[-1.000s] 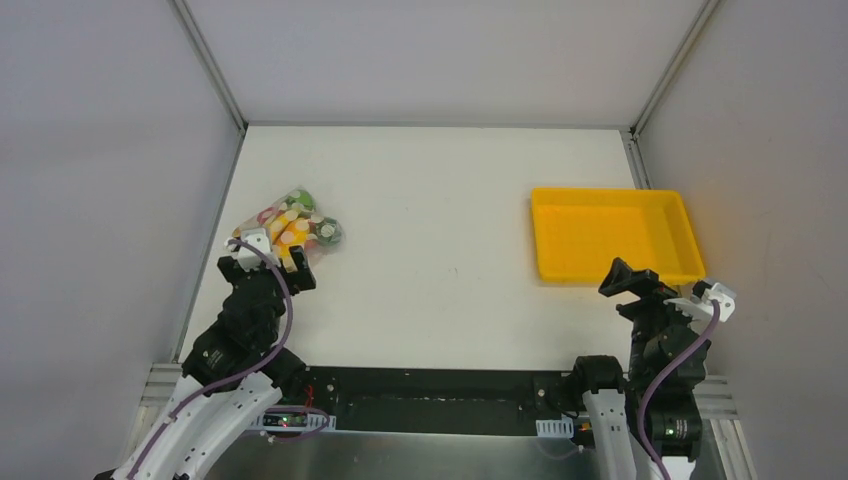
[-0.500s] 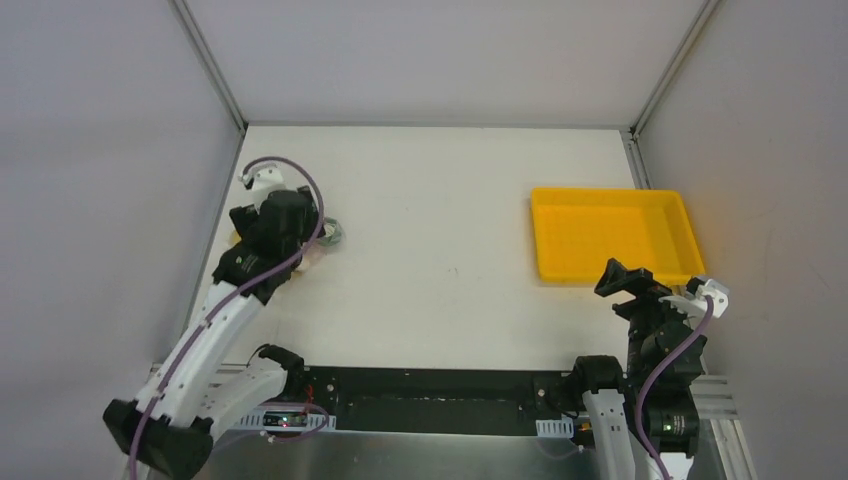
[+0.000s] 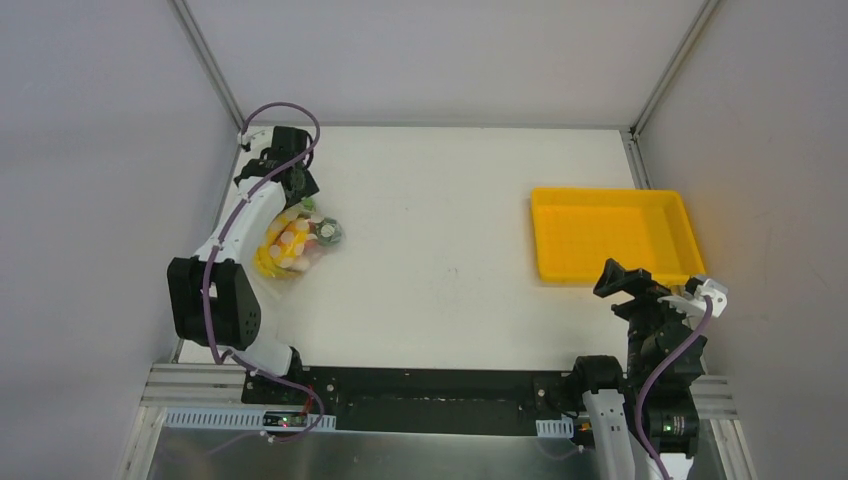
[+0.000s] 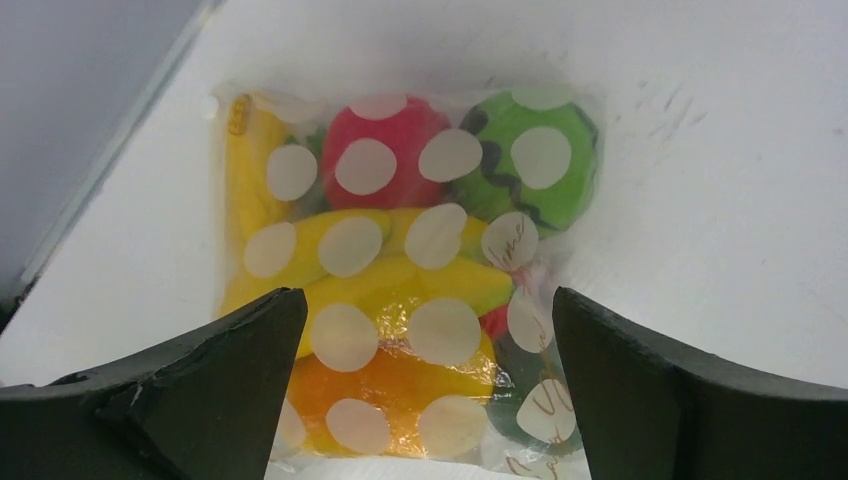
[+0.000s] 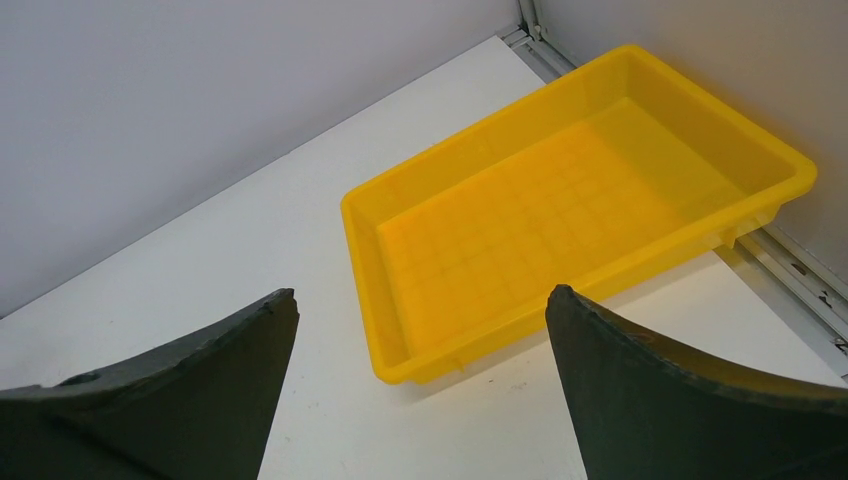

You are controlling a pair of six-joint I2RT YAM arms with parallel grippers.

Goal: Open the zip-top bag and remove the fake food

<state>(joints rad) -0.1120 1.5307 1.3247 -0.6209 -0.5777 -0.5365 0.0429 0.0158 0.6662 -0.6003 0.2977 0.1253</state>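
The zip-top bag (image 3: pixel 295 240), clear with white dots, lies flat at the left of the table, with its top seam toward the camera in the left wrist view (image 4: pixel 520 250). It holds the fake food: a yellow banana (image 4: pixel 400 280), a red piece (image 4: pixel 385 140), a green striped piece (image 4: pixel 530 150) and an orange piece (image 4: pixel 390 385). My left gripper (image 3: pixel 298 188) hovers at the bag's far end, open and empty, its fingers spread either side of the bag (image 4: pixel 425 300). My right gripper (image 3: pixel 625 280) is open and empty near the right front (image 5: pixel 422 293).
A rigid yellow tray (image 3: pixel 540 240) sits at the right of the table, empty, just beyond my right gripper (image 5: pixel 400 300). The left wall and a metal frame rail (image 3: pixel 215 215) run close along the bag's left side.
My left arm has swung from the near side of the bag, over it, to its far side, and the gripper now points back at the bag. The right arm has barely moved.
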